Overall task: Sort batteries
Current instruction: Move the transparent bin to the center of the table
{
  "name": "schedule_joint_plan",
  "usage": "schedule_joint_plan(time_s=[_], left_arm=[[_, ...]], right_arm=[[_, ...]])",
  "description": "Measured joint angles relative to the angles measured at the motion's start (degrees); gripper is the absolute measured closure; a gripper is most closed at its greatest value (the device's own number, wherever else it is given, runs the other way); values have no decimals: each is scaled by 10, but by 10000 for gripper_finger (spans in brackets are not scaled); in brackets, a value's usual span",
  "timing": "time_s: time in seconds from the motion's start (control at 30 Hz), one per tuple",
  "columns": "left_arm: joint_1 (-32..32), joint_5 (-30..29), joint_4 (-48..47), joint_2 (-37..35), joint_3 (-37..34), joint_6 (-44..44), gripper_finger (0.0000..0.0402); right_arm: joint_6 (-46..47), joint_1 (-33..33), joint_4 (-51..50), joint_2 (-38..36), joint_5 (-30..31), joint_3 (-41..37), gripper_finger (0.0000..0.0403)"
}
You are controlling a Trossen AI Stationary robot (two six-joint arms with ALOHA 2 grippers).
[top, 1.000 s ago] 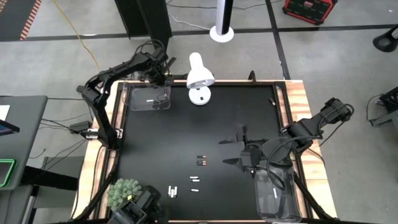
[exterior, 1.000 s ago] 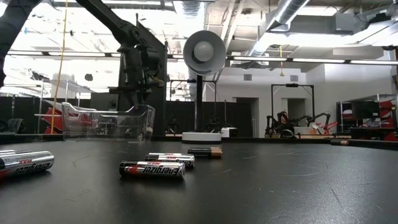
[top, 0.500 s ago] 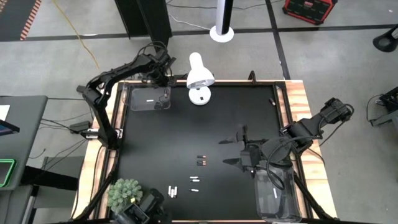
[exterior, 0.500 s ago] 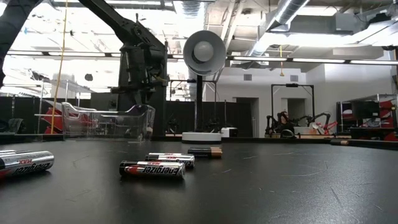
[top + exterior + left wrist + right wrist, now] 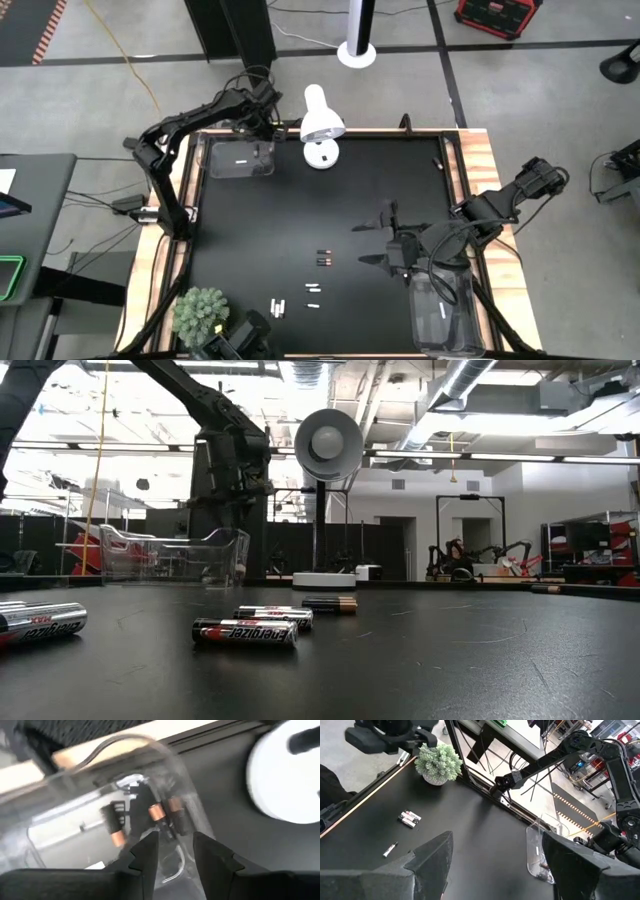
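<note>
Both arms are black all over, built of slim tubular links joined by chunkier rounded housings. The left arm (image 5: 190, 115) carries loose black cables that loop and bunch near its wrist, and its base column is a squat dark block at the wooden table edge. The right arm (image 5: 500, 205) has a boxier, blocky shoulder housing, again with thin cables trailing along the links. The left gripper (image 5: 175, 852) ends in two matte black fingers, flat-faced and angular, tapering to blunt tips. The right gripper (image 5: 495, 865) has broad, wedge-shaped black fingers (plain, with no markings I can make out).
</note>
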Motion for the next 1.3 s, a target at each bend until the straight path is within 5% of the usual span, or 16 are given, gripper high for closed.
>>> schedule_joint_plan(time_s=[0.3, 0.83, 1.03, 1.3], left_arm=[[-63, -49, 65, -84, 0, 80, 284], [-254, -147, 149, -153, 0, 194, 285], [-293, -207, 150, -153, 0, 207, 285], [-295, -209, 138, -154, 0, 204, 285]], right_arm=[[74, 0, -74, -6, 82, 0, 81], [465, -21, -371, -58, 235, 0, 81], [592, -130, -485, -62, 217, 0, 87], [490, -404, -483, -29, 30, 0, 97]])
